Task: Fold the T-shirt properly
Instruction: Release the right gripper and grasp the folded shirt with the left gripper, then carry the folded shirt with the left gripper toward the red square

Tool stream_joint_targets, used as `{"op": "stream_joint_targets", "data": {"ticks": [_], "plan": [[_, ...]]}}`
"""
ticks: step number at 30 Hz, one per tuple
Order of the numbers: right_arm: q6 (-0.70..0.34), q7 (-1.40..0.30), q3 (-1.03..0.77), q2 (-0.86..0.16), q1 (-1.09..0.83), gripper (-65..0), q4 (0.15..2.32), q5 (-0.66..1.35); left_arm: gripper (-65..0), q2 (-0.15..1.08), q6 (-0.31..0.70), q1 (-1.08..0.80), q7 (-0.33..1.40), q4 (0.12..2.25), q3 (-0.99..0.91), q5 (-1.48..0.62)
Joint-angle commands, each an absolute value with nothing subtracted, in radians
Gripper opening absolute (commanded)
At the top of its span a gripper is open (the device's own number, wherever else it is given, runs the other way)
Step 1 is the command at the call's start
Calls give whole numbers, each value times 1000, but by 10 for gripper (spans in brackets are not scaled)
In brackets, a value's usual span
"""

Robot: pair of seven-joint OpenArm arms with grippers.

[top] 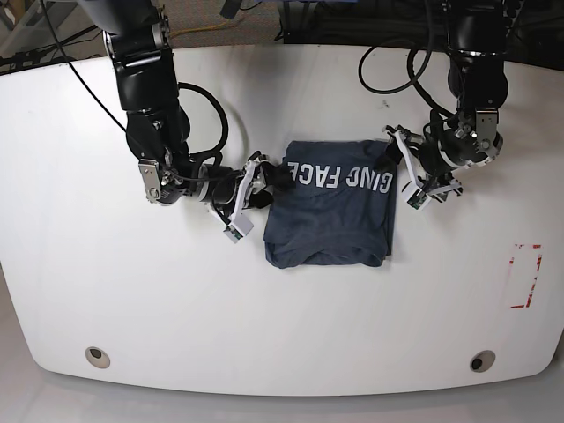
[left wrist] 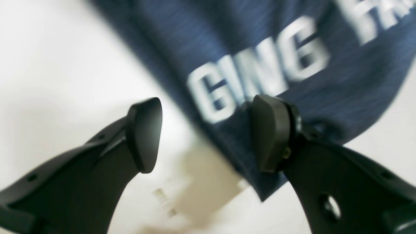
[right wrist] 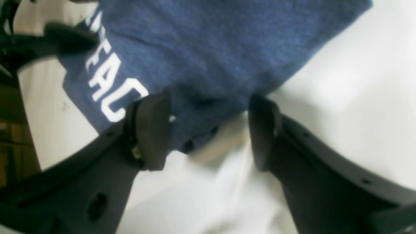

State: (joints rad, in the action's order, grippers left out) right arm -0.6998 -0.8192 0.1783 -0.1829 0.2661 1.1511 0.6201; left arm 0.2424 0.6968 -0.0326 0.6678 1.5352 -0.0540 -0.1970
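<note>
The T-shirt (top: 330, 216) lies mid-surface (top: 282, 335) already folded into a compact rectangle with lettering on top, flanked by the left end effector (top: 401, 176) and right end effector (top: 256, 189), both open and empty, so little seems left beyond tidying.

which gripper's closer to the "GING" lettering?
Left. The left gripper sits at the shirt edge right beside "GING"; the right gripper is at the opposite edge, by "FACE".
</note>
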Motion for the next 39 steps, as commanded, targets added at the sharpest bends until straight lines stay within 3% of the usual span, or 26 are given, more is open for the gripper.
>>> {"op": "stream_joint_targets", "data": {"ticks": [1,9,14,19,25,31,39], "plan": [[-698,-819,174,-191,286,-295,1236,625,-258,248,698,-19,674,1624,-68,-217],[-698,-954,125,-189,265,-295,1449,625,-257,191,698,-30,748,1839,-131,-206],[-698,-1003,18,-189,249,-295,1520,624,-247,159,698,10,748,1859,-48,-206],[-698,-1007,-73,-223,248,-295,1520,624,-119,150,449,58,716,1799,84,-206],[-698,-1006,-125,-260,231,-295,1518,622,-61,104,151,73,570,1701,189,-154],[-698,-1006,-143,-268,220,-295,1518,622,-58,38,67,53,463,1577,283,36],[-698,-1004,-143,-260,200,-295,1520,624,-58,5,68,50,346,1322,317,173]]}}
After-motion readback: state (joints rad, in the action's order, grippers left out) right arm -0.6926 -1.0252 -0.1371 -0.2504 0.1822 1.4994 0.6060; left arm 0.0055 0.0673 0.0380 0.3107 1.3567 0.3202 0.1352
